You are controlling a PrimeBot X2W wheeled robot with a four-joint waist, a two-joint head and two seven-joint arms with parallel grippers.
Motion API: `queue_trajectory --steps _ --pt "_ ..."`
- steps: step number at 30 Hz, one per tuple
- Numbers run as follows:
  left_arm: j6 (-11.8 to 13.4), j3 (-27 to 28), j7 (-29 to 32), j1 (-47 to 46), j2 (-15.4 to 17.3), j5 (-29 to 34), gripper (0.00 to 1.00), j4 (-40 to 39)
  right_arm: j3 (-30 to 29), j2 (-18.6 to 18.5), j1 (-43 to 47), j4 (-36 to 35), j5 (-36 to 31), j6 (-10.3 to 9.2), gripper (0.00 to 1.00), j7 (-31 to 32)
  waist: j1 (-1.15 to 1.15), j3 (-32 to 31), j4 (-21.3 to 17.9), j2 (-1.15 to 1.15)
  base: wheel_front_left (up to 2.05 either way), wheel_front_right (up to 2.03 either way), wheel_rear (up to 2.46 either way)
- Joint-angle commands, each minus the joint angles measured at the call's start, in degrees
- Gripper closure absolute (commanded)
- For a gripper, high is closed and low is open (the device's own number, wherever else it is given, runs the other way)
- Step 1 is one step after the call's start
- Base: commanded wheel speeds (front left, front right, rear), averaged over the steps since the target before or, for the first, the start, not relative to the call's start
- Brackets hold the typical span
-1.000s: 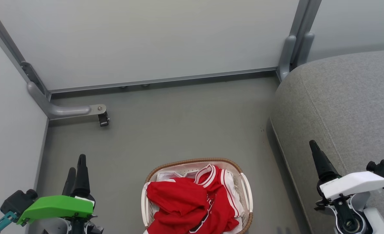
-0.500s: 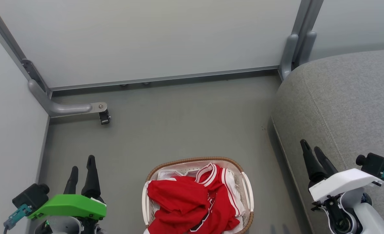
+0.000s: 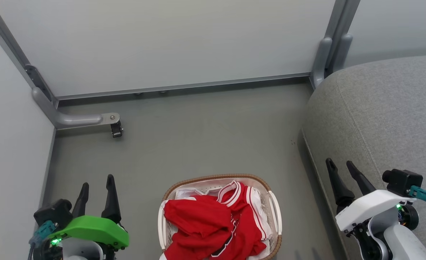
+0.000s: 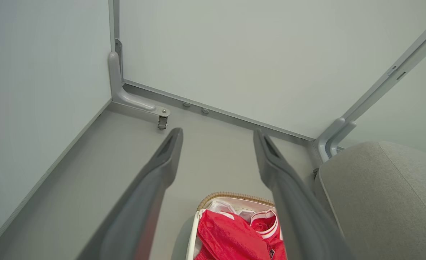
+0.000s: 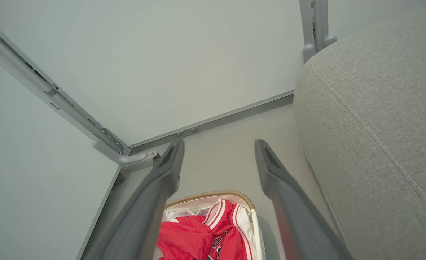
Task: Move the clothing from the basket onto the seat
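The left gripper [image 3: 97,181] wears a bright green shell [image 3: 93,231], the right gripper [image 3: 339,161] a white shell [image 3: 368,209]; both have tapered dark fingers [image 3: 111,198], black camera blocks [image 3: 402,181] and teal connectors [image 3: 421,193].

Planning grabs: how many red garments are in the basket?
2: plain red fabric garment at left of the cream perforated plastic basket, white-striped red jersey at right; more may hide beneath.

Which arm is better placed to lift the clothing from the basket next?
Probably right. The left gripper and the right gripper both stand open beside the basket of clothing, but the right one is next to the seat: shorter carry.
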Motion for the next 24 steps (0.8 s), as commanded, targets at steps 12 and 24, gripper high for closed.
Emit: queue_trajectory --steps 12,24 --pt "4.4 -5.0 -2.3 -0.7 3.5 8.2 0.00 -2.1 0.3 -0.7 -1.7 0.5 -10.8 0.02 0.00 -2.3 0.00 0.2 0.2 0.00 0.00 0.00 0.00" --pt "7.5 -8.2 -4.0 -0.9 4.9 14.1 0.00 -3.2 0.2 -0.8 -1.2 -0.1 -18.9 0.03 0.00 -4.0 0.00 0.7 0.3 0.00 0.00 0.00 0.00"
